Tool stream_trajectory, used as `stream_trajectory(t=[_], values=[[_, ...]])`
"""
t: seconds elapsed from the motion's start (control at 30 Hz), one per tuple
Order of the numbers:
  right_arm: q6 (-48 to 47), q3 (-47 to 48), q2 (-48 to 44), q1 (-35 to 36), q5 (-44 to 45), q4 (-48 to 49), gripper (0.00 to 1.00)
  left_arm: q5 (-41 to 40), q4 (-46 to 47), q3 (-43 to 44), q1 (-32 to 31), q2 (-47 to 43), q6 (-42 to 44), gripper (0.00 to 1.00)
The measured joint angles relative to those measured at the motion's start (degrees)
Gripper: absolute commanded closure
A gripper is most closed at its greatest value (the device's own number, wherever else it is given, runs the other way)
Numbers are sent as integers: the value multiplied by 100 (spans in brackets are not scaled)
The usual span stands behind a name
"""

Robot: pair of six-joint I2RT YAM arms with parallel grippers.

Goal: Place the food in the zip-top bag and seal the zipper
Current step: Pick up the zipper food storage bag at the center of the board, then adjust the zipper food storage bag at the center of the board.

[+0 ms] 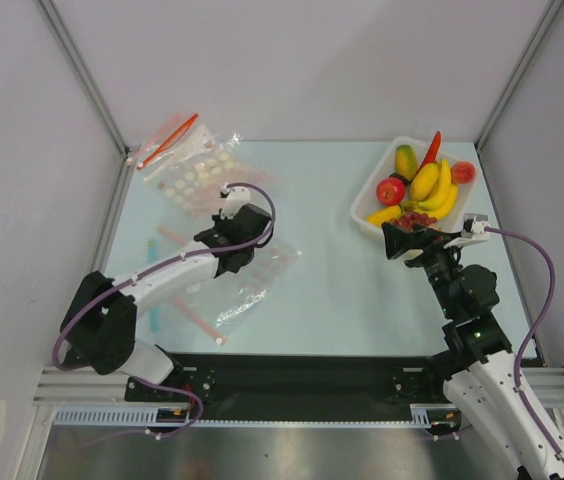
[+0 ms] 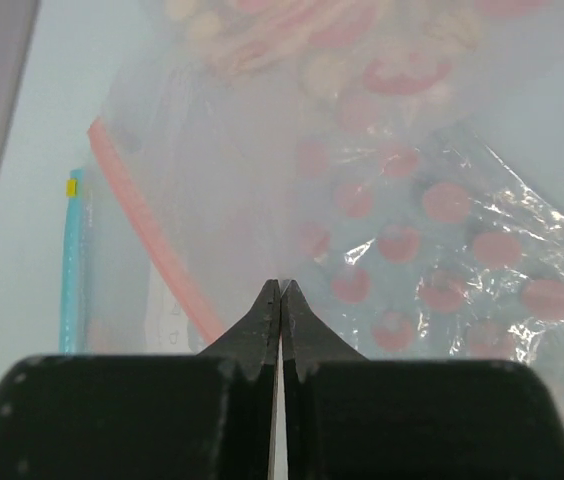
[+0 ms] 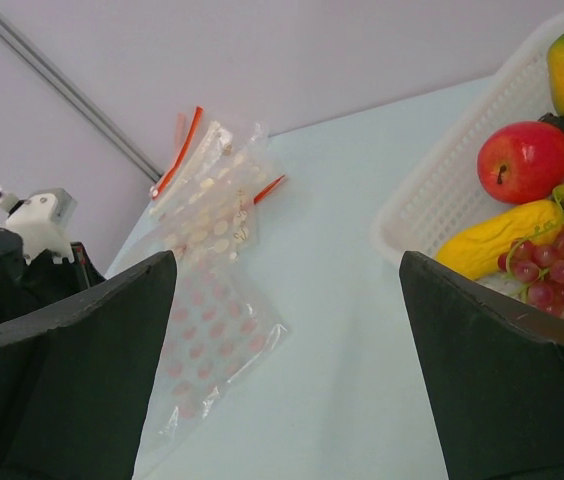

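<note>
Clear bag film at centre left is met by the closed left gripper; a pinch cannot be confirmed. Food is seen in the upper-right basket, beside the open right gripper.

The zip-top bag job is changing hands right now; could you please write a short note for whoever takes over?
Left claw: shut, tips at the zip-top bag near its zipper; I cannot tell whether it pinches the film.
Right claw: open, empty, at the near rim of the white basket.
Food: all in that basket.
Done: nothing bagged.
Left: open bag, load food, seal zipper.
</note>
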Motion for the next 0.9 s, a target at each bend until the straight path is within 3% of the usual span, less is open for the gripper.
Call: stream_trajectory(t=[0.37, 0.73, 0.9], values=[[-2, 2, 831, 2, -868, 273, 1, 2227, 903, -949, -175, -2039, 48, 100], [369, 146, 2332, 186, -1344, 531, 1, 2494, 927, -944, -704, -1722, 179, 100], [-114, 334, 2555, 765, -1335, 544, 3, 2487, 800, -855, -776, -1552, 221, 100]])
